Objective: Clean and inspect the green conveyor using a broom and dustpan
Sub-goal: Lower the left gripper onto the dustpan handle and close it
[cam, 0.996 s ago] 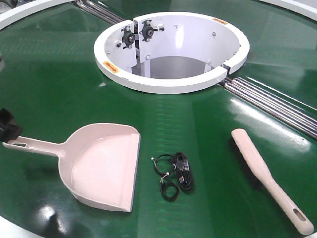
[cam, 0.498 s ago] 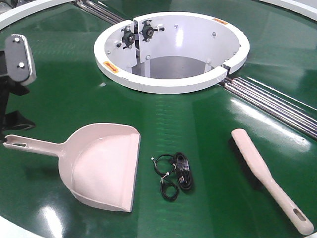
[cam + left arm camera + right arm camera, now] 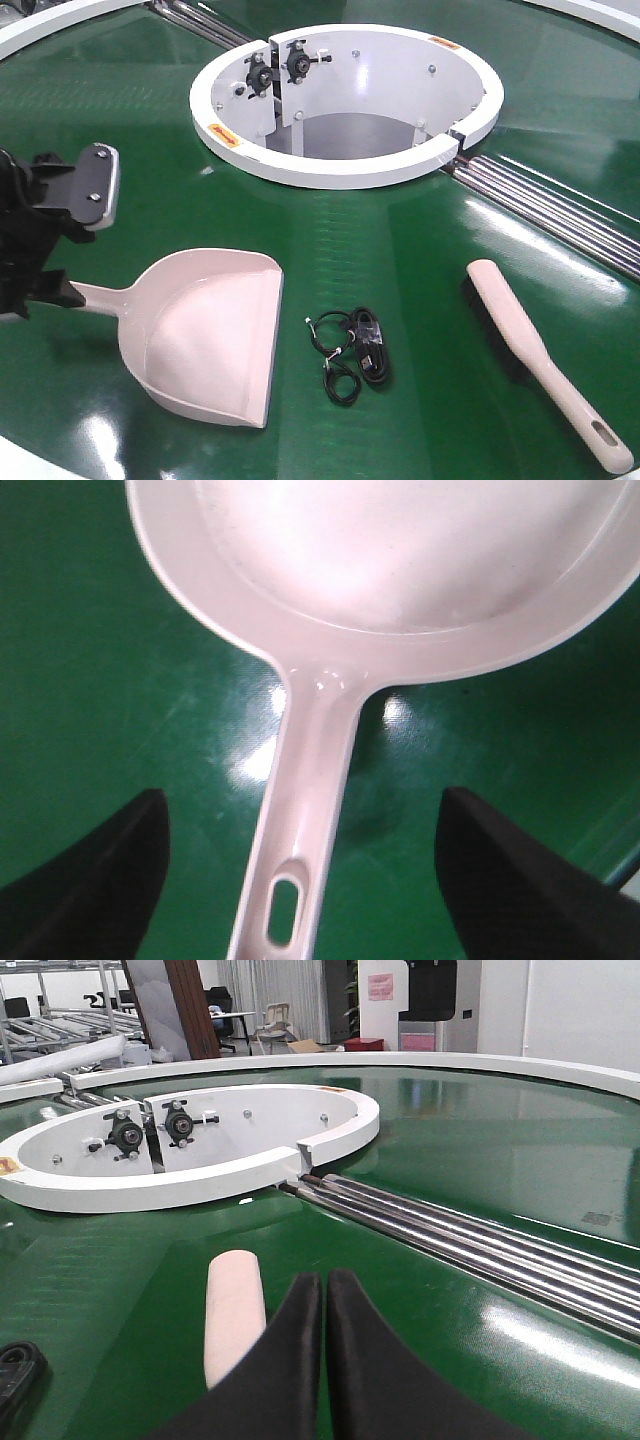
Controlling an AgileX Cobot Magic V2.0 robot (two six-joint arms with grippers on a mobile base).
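Observation:
The dustpan (image 3: 210,335) lies on the green conveyor (image 3: 120,150) at the front left, its handle pointing left. My left gripper (image 3: 45,295) hangs over the handle's end. In the left wrist view it stands open (image 3: 300,880), with the slotted handle (image 3: 305,800) between the two black fingers (image 3: 95,880) and untouched by either. The broom (image 3: 540,360) lies at the front right, bristles down. My right gripper (image 3: 325,1282) is shut with nothing in it, just right of the broom's rounded tip (image 3: 233,1310). It does not show in the front view.
A coiled black cable (image 3: 350,350) lies between dustpan and broom; its edge shows in the right wrist view too (image 3: 15,1370). The white ring-shaped opening (image 3: 350,100) sits behind them. Steel rollers (image 3: 560,215) run from the ring toward the right.
My left arm has come in from the left edge and dropped down over the end of the dustpan handle, which it now covers. Dustpan, cable and broom have not moved.

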